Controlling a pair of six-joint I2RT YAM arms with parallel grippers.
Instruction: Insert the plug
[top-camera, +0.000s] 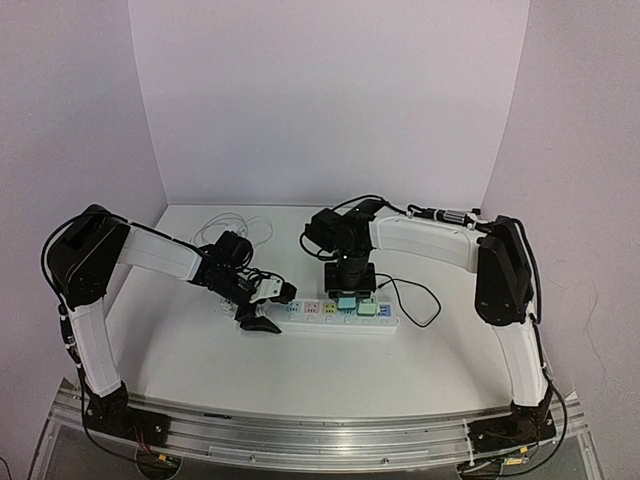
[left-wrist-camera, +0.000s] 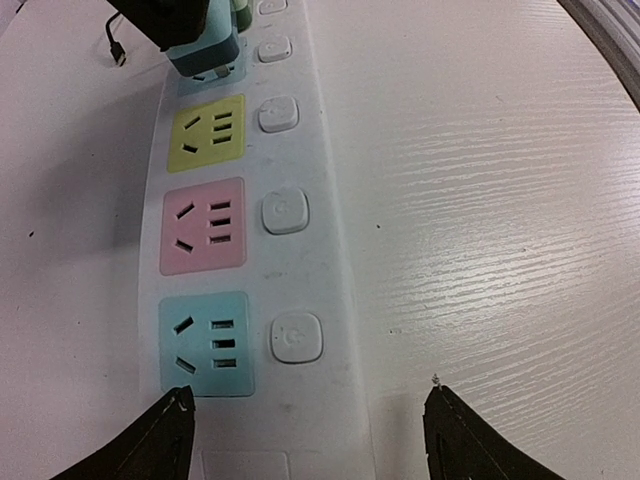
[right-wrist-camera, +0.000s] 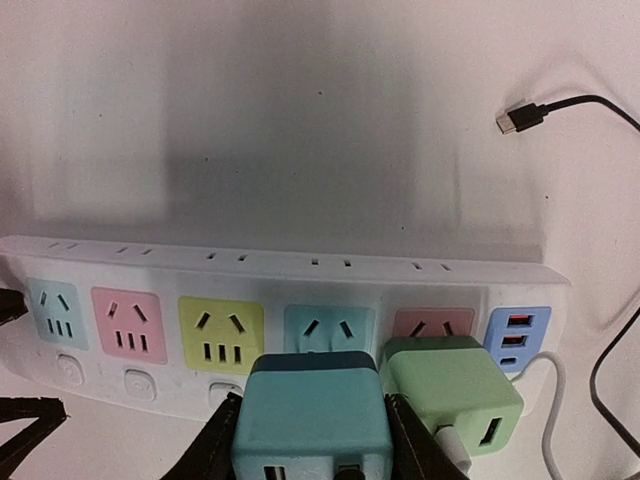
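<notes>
A white power strip (top-camera: 300, 323) with coloured sockets lies across the table's middle. It also shows in the left wrist view (left-wrist-camera: 320, 240) and the right wrist view (right-wrist-camera: 300, 272). My right gripper (top-camera: 350, 288) (right-wrist-camera: 315, 405) is shut on a teal cube plug (top-camera: 347, 301) (right-wrist-camera: 312, 430) (left-wrist-camera: 205, 45). It holds the plug over the lower slots of the strip's second teal socket (right-wrist-camera: 328, 325). I cannot tell whether its prongs are in. My left gripper (top-camera: 262, 322) (left-wrist-camera: 310, 390) is open and straddles the strip's left end without holding it.
A green cube charger (right-wrist-camera: 455, 395) (top-camera: 368, 308) with a white cable sits in the pink socket right of the teal plug. A black USB cable (right-wrist-camera: 520, 115) (top-camera: 415, 300) lies behind the strip's right end. A white cable coil (top-camera: 235, 225) lies at the back left.
</notes>
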